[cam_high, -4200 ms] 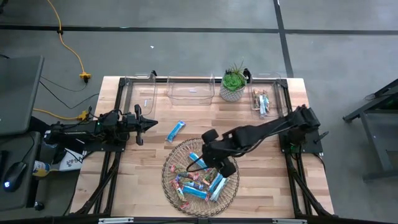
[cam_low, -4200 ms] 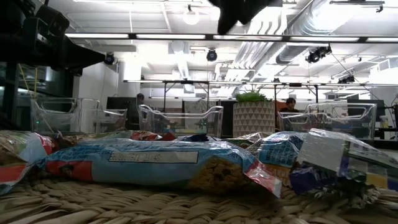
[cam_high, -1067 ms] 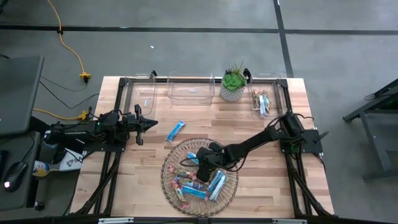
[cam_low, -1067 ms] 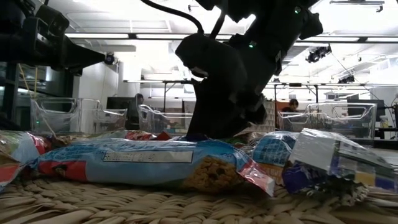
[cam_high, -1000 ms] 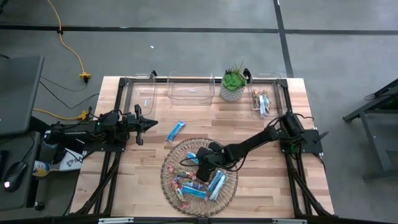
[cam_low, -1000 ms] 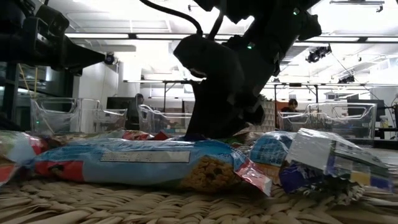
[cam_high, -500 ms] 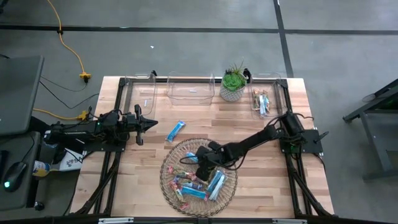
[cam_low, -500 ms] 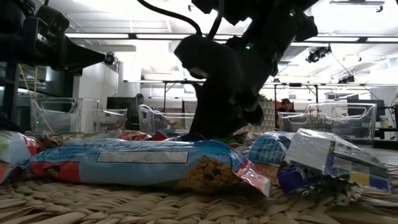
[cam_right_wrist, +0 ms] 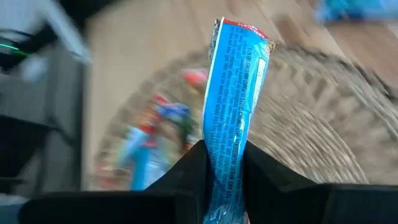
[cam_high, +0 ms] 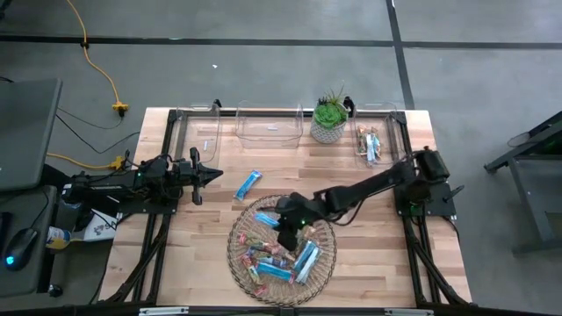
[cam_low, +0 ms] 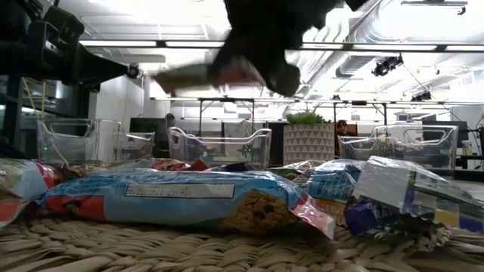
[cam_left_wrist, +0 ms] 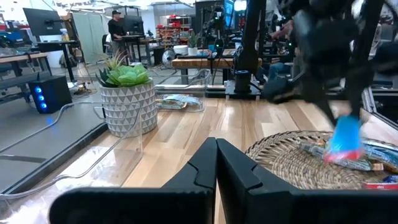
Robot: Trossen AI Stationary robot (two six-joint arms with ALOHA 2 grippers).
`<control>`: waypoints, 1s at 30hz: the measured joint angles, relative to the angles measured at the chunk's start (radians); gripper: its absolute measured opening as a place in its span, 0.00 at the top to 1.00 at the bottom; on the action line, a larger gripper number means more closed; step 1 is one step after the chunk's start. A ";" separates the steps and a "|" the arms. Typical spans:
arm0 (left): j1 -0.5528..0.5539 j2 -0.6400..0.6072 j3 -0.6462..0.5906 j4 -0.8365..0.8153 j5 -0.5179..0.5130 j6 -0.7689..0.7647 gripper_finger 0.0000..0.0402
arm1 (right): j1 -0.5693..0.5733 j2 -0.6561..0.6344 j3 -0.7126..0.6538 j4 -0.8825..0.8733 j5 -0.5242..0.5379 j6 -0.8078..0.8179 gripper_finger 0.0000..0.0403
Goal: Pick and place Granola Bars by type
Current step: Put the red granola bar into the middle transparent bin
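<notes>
Many granola bars, blue, red and tan, lie heaped in the round woven basket [cam_high: 237,263]. My right gripper [cam_high: 279,216] hangs over the basket's far part, shut on one blue-and-white bar [cam_right_wrist: 235,81]. The bar also shows as a blue blur in the left wrist view [cam_left_wrist: 346,138]. Another blue bar [cam_high: 248,184] lies flat on the table, beyond the basket. My left gripper [cam_high: 213,175] waits at the table's left, level and shut on nothing [cam_left_wrist: 216,163]. My right gripper pinches the blue bar near one end [cam_right_wrist: 225,163] between its two fingers [cam_right_wrist: 194,167], one on each flat face. The fingers slant down from the table's right side. The bar is lifted clear of the basket, and its free end [cam_right_wrist: 244,36] sticks out beyond the fingertips.
Three clear bins stand along the far edge: left [cam_high: 198,132], middle [cam_high: 268,130], and right [cam_high: 376,140] holding several bars. A small potted plant [cam_high: 329,118] stands between the middle and right bins. Bare wood lies between basket and bins.
My right gripper was low among the bars in the basket. It has risen and tipped nearer level, taking one blue bar up with it, so the bar now hangs clear above the heap. The other bars have shifted only slightly.
</notes>
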 joint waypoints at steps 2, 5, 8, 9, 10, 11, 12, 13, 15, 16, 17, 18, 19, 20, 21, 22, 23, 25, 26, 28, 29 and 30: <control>0.000 0.000 0.000 0.000 0.000 0.000 0.99 | -0.011 -0.026 0.000 0.050 -0.046 -0.018 0.84; 0.000 0.000 0.000 0.000 0.000 0.000 0.99 | -0.027 -0.064 0.000 0.138 -0.106 -0.032 0.84; 0.000 0.000 0.000 0.000 0.000 0.000 0.99 | -0.047 -0.093 0.001 0.216 -0.153 -0.035 0.84; 0.000 0.000 0.000 0.000 0.000 0.000 0.99 | -0.054 -0.098 0.001 0.244 -0.175 -0.040 0.84; 0.000 0.000 0.000 0.000 0.000 0.000 0.99 | -0.062 -0.101 0.001 0.273 -0.200 -0.042 0.84; 0.000 0.000 0.000 0.000 0.000 0.000 0.99 | -0.069 -0.105 0.001 0.301 -0.230 -0.043 0.84; 0.000 0.000 0.000 0.000 0.000 0.000 0.99 | -0.076 -0.106 0.001 0.330 -0.261 -0.042 0.84; 0.000 0.000 0.000 0.000 0.000 0.000 0.99 | -0.083 -0.107 0.001 0.365 -0.292 -0.041 0.84; 0.000 0.000 0.000 0.000 0.000 0.000 0.99 | -0.095 -0.107 0.001 0.434 -0.359 -0.035 0.84; 0.000 0.000 0.000 0.000 0.000 0.000 0.99 | -0.100 -0.107 0.001 0.471 -0.395 -0.034 0.84; 0.000 0.000 0.000 0.000 0.000 0.000 0.99 | -0.104 -0.107 0.001 0.507 -0.424 -0.034 0.84; 0.000 0.000 0.000 0.000 0.000 0.000 0.99 | -0.110 -0.107 0.001 0.542 -0.456 -0.036 0.84; 0.000 0.000 0.000 0.000 0.000 0.000 0.99 | -0.115 -0.107 0.001 0.584 -0.490 -0.039 0.84; 0.000 0.000 0.000 0.000 0.000 0.000 0.99 | -0.120 -0.107 0.001 0.627 -0.530 -0.041 0.84; 0.000 0.000 0.000 0.000 0.000 0.000 0.99 | -0.125 -0.107 0.002 0.671 -0.571 -0.039 0.84; 0.000 0.000 0.000 0.000 0.000 0.000 0.99 | -0.130 -0.107 0.002 0.714 -0.605 -0.026 0.84; 0.000 0.000 0.000 0.000 0.000 0.000 0.99 | -0.136 -0.108 0.002 0.755 -0.635 -0.018 0.84; 0.000 0.000 0.000 0.000 0.000 0.000 0.99 | -0.147 -0.108 0.002 0.830 -0.686 0.006 0.84; 0.000 0.000 0.000 0.000 0.000 0.000 0.99 | -0.152 -0.108 0.002 0.868 -0.708 0.016 0.84; 0.000 0.000 0.000 0.000 0.000 0.000 0.99 | -0.161 -0.108 0.002 0.929 -0.734 0.038 0.84; 0.000 0.000 0.000 0.000 0.000 0.000 0.99 | -0.164 -0.109 0.003 0.950 -0.738 0.049 0.84; 0.000 0.000 0.000 0.000 0.000 0.000 0.99 | -0.169 -0.109 0.003 0.965 -0.738 0.052 0.84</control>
